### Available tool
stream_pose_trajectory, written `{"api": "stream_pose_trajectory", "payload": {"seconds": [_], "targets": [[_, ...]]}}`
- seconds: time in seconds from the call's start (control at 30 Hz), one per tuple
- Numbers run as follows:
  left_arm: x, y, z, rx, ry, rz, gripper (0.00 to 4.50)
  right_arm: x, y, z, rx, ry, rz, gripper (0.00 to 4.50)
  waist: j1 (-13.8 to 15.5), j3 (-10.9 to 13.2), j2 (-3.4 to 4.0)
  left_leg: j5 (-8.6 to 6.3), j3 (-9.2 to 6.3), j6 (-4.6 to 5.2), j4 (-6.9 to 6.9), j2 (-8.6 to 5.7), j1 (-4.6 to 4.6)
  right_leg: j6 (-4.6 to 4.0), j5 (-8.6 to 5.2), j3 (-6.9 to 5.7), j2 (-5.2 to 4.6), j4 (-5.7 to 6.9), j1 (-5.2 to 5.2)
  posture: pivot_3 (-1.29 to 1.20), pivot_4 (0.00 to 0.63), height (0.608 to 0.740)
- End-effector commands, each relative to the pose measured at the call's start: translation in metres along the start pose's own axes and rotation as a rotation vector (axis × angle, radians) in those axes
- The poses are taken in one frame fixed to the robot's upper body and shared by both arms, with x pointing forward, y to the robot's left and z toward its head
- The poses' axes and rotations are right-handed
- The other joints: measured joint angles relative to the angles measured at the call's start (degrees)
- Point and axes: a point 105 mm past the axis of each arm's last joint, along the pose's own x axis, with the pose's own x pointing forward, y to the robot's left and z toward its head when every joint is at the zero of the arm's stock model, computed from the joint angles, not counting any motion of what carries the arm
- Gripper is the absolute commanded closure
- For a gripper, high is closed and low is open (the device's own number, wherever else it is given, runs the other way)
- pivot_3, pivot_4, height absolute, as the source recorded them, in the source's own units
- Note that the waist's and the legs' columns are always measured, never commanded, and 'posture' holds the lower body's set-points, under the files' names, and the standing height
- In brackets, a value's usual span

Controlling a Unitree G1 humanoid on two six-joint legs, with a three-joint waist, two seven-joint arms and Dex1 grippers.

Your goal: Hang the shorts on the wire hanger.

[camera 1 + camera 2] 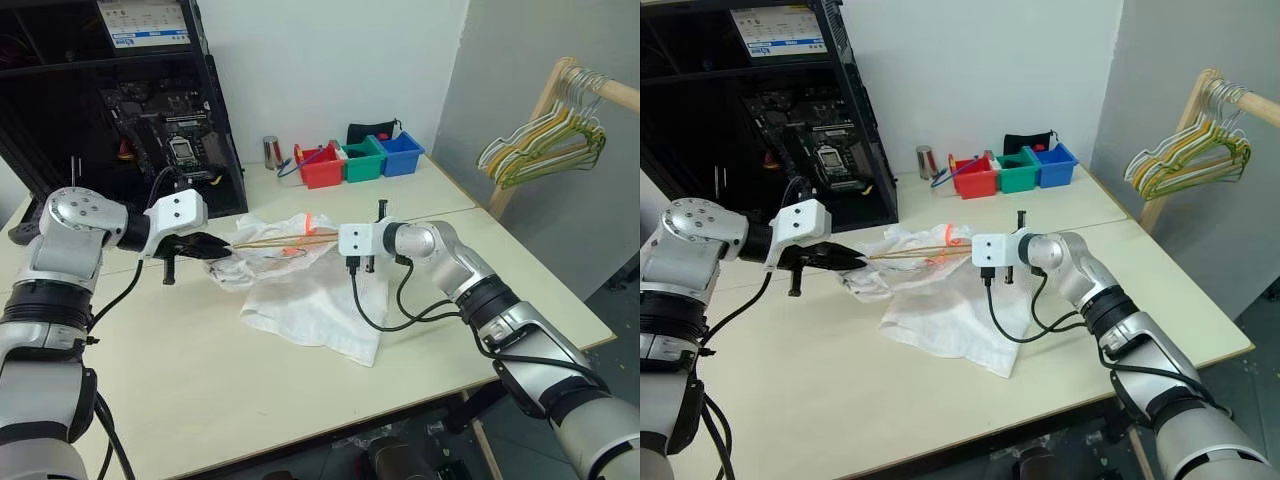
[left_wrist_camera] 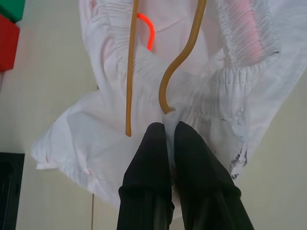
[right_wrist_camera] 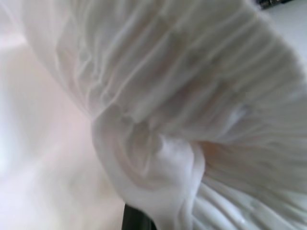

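The white shorts (image 1: pixel 320 300) lie half on the table, their gathered waistband lifted between my two grippers. The thin tan wire hanger (image 1: pixel 285 240) is held level above the table, inside the raised fabric. One end of it curls down close to my left gripper (image 2: pixel 168 127), which is shut on a fold of the shorts' elastic edge. My right gripper (image 1: pixel 335 240) is at the hanger's other end, shut, with white fabric (image 3: pixel 158 158) bunched over its fingers. An orange-red mark (image 1: pixel 310 220) shows on the shorts.
Red (image 1: pixel 320 167), green (image 1: pixel 363 160) and blue (image 1: pixel 403 153) bins and a metal can (image 1: pixel 271 152) stand at the table's back. An open computer case (image 1: pixel 170 130) is at the back left. A wooden rack with a bunch of hangers (image 1: pixel 545 145) stands off the table's right side.
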Motion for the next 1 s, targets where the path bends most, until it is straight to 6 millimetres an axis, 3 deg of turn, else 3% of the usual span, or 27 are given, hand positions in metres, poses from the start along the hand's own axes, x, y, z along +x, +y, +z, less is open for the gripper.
{"api": "stream_pose_trajectory", "payload": {"seconds": [0.03,0.27,0.57,0.83,0.9,1.0], "targets": [[-0.032,0.014,-0.018,-0.054,0.073,0.117,4.50,-0.016,-0.017,-0.019,0.091,0.038,-0.055,4.50,0.1,0.0,0.00,0.00,0.01,0.00,0.00,-0.01,0.00,0.00,0.00,-0.02,0.00,0.00,0.00,-0.12,0.000,0.740],[-0.020,0.022,0.001,-0.021,-0.023,0.147,4.50,-0.017,-0.015,-0.015,0.074,0.021,-0.046,4.50,0.2,0.0,-0.01,0.00,0.01,0.00,0.01,-0.03,-0.02,0.00,0.00,-0.07,-0.01,0.00,0.00,-0.12,0.000,0.740],[-0.006,0.011,0.036,0.060,-0.120,0.069,4.50,-0.012,-0.010,-0.009,0.029,0.020,-0.037,4.50,0.1,0.0,0.00,0.00,0.01,0.00,0.01,-0.01,-0.02,0.00,0.00,-0.02,0.00,0.00,0.00,-0.11,0.000,0.740],[-0.004,0.009,0.045,0.077,-0.144,0.068,4.50,-0.010,-0.011,-0.007,0.024,0.018,-0.046,4.50,0.1,0.0,0.00,0.00,0.03,0.00,0.01,-0.02,-0.01,0.00,0.00,-0.03,0.00,0.00,0.00,-0.11,0.000,0.740],[-0.005,0.007,0.043,0.063,-0.146,0.054,3.86,-0.010,-0.012,-0.008,0.027,0.020,-0.050,4.50,0.1,0.0,0.00,0.00,0.03,0.00,0.01,-0.02,-0.01,0.00,0.00,-0.03,0.00,0.00,0.00,-0.11,0.000,0.740],[-0.008,0.006,0.041,0.035,-0.146,0.038,3.29,-0.011,-0.012,-0.009,0.031,0.022,-0.050,4.50,0.1,0.0,0.00,0.00,0.03,0.00,0.00,-0.02,-0.02,0.00,0.00,-0.04,0.00,0.00,0.00,-0.11,0.000,0.740]]}}
